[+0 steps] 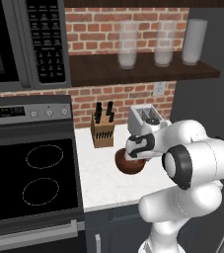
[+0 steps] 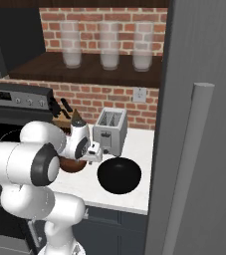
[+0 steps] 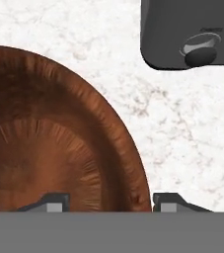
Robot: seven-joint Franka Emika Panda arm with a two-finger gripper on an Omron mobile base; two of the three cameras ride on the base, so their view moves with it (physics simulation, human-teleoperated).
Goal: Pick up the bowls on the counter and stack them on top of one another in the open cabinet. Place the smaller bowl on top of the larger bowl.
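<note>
Hand view shows the claw straddling the smaller bowl's rim — one fingertip inside, one outside — whether it grips, I cannot tell.

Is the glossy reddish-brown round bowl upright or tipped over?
Upright. The glossy reddish-brown round bowl sits on the white speckled counter, its hollow inside facing up toward the hand camera.

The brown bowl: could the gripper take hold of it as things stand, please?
Probably yes. The gripper sits right over the brown bowl, one fingertip inside its rim and the other outside on the counter; nothing lies between.
</note>
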